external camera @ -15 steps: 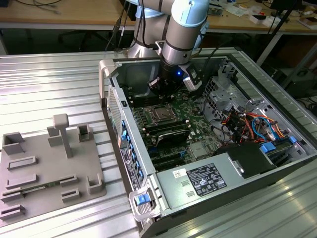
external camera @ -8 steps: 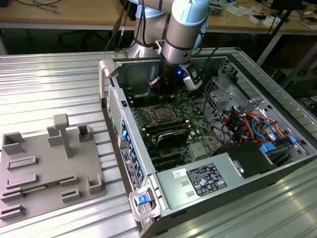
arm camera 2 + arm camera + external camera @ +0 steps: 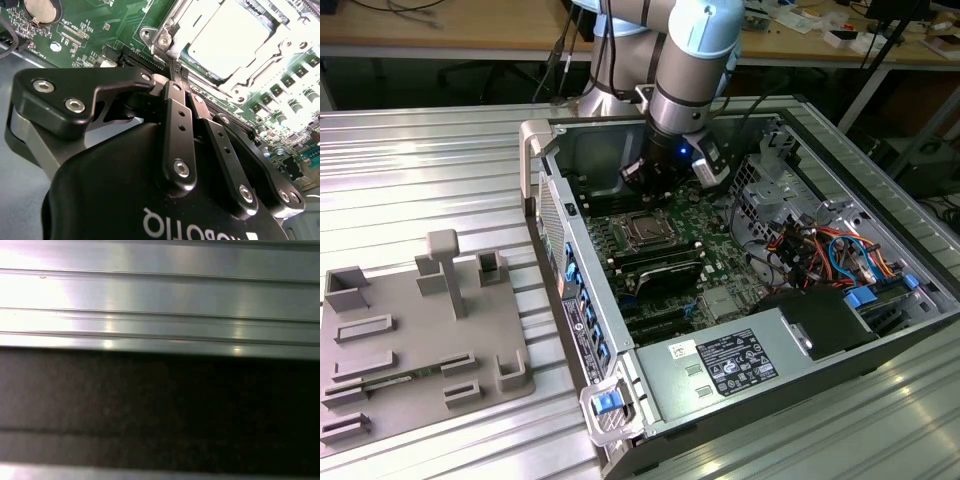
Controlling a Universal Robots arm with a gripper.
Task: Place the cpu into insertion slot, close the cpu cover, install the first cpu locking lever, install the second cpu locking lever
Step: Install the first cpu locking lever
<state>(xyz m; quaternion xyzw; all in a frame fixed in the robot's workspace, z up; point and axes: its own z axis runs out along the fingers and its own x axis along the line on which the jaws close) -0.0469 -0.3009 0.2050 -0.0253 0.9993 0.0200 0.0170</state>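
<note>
The cpu [image 3: 227,37] lies flat in the insertion slot [image 3: 645,231] on the green motherboard, its silver top face bright. The cpu cover [image 3: 257,67], a thin metal frame, lies down around the chip with the top showing through its window. My gripper [image 3: 178,69] is shut, its two black fingers pressed together with nothing visible between them. The fingertips sit just beside one screwed corner [image 3: 164,41] of the socket frame. In the exterior view the gripper [image 3: 645,185] hangs inside the open computer case, just behind the socket. I cannot make out the locking levers' position.
Black memory slots [image 3: 660,265] run in front of the socket. A power supply [image 3: 730,365] fills the case's front and coloured cables [image 3: 820,250] its right. A grey fixture plate [image 3: 420,340] lies on the ribbed metal table [image 3: 160,295] at the exterior view's left.
</note>
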